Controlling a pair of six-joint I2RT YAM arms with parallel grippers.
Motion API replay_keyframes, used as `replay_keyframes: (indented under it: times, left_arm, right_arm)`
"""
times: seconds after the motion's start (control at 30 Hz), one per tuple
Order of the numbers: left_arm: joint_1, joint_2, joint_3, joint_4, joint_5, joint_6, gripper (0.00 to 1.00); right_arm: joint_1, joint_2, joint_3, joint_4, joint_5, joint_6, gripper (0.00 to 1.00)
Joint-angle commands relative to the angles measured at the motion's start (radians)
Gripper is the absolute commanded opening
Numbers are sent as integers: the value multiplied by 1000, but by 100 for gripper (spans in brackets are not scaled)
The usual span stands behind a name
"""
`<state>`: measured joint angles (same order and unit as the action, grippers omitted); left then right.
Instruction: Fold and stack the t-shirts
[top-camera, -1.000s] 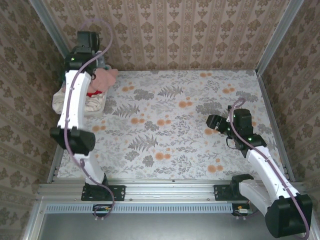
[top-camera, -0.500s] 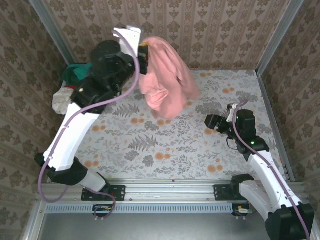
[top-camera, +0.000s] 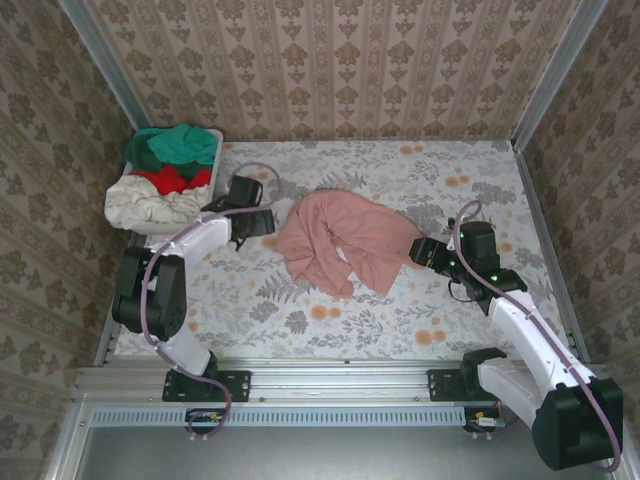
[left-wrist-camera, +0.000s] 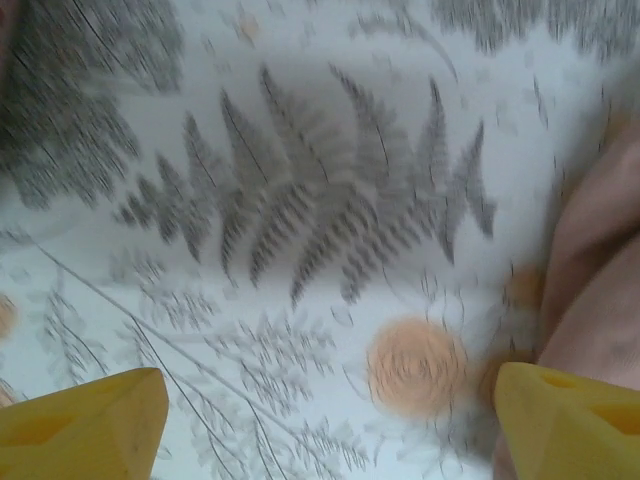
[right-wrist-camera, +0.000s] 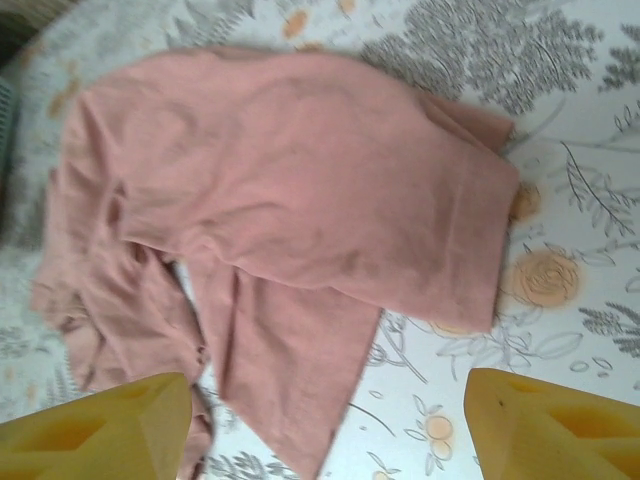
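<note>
The left gripper stood with its jaws spread wide. Its yellow fingers sat at either side of the wrist view, with nothing between them but the fern-and-flower tablecloth below. From above, that gripper hung low over the cloth, just beside the left edge of the dusty-pink t-shirt. A fold of the same pink cloth showed close by the right-hand finger, though I could not tell if the two touched.

The right gripper was parted wide as well and held nothing. The pink shirt lay spread beneath and ahead of it, one loose flap running down between the two yellow tips. From above, this gripper sat at the shirt's right edge.

The pink shirt was crumpled on the table about midway between the two arms. Its left part was bunched and twisted, its right part flatter. Its print was not visible.

Well off to the left, in the far corner, stood the white laundry basket. It was heaped with the teal-green t-shirt at the back, the red t-shirt in the middle and the cream t-shirt spilling over the near side.
</note>
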<state>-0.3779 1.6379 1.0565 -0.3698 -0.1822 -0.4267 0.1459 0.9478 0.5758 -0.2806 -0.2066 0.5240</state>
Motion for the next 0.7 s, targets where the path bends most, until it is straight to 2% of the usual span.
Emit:
replay_keyframes:
  times: [0.0,0.1,0.23,0.27,0.3,0.33,0.37,0.47,0.67]
  left_arm:
    - [-143,-139,-39,82,-32,54,87]
    - [-322,-178,-93,111,-79,105,87]
    - [-487,-140,-126,182,-19,93,87]
    - [-511,-115,-122,183,-20,94,85]
    - [-536,-82,-117,182,-22,99,76]
    - [-549,-50,-112,187,-18,97,67]
    - [-556,-20,-108,184,2,94,66]
    - [-574,49,-115,205,48,79,76]
    - [-572,93,-188,319,124,50,77]
  right_arm:
    - [45,28,-27,-57,112,12,74]
    - [67,72,-45,9,111,42,72]
    - [126,206,-12,24,162,51,70]
    - [148,232,-7,34,163,57,70]
    - [175,257,-3,43,171,65,69]
    - [205,275,2,44,186,74,69]
    - [231,285,2,44,203,87,68]
    - [308,293,-28,81,215,134,67]
    - [409,377,-33,143,250,182,65]
